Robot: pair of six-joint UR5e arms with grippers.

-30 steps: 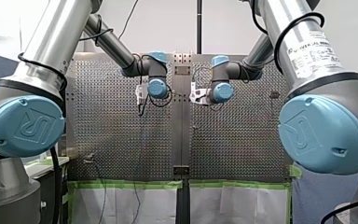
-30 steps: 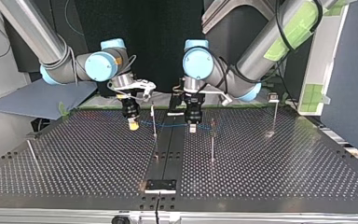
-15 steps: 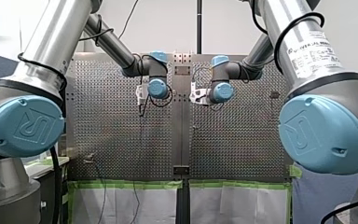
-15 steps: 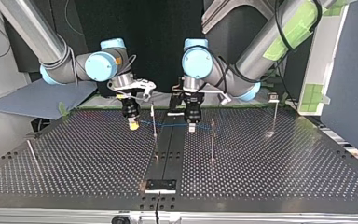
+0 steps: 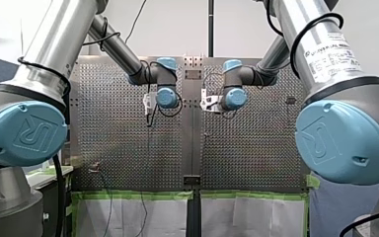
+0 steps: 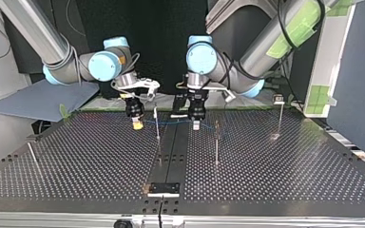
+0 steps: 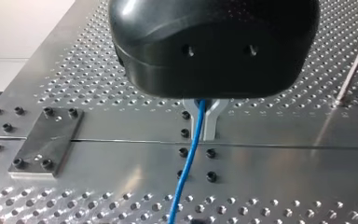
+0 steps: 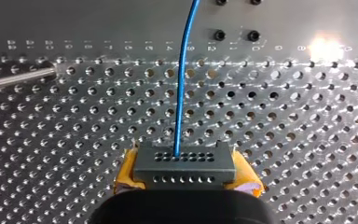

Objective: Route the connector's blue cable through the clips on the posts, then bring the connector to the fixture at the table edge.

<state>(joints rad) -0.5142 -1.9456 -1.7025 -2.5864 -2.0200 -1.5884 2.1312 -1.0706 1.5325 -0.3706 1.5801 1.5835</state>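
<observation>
The connector point(image 8: 184, 163), a dark block with rows of holes, sits clamped between the yellow pads point(image 8: 126, 176) of our right jaws, clear above the bench point(image 8: 307, 140). The blue cable point(image 8: 182, 79) runs straight out of its face. We judge this grip is meant to steady the plug end while the line is steered. Farther along, our left jaws are closed narrowly on the cable between their metal fingers point(image 7: 211, 126), so the stretch between the two arms is taut enough to guide. In the top view that stretch crosses a thin post point(image 6: 157, 124); whether it sits in a clip we cannot tell. A second post point(image 6: 216, 145) stands just beyond. The dark plate point(image 6: 164, 188) at the bench's near edge, likely the fixture, is well apart.
</observation>
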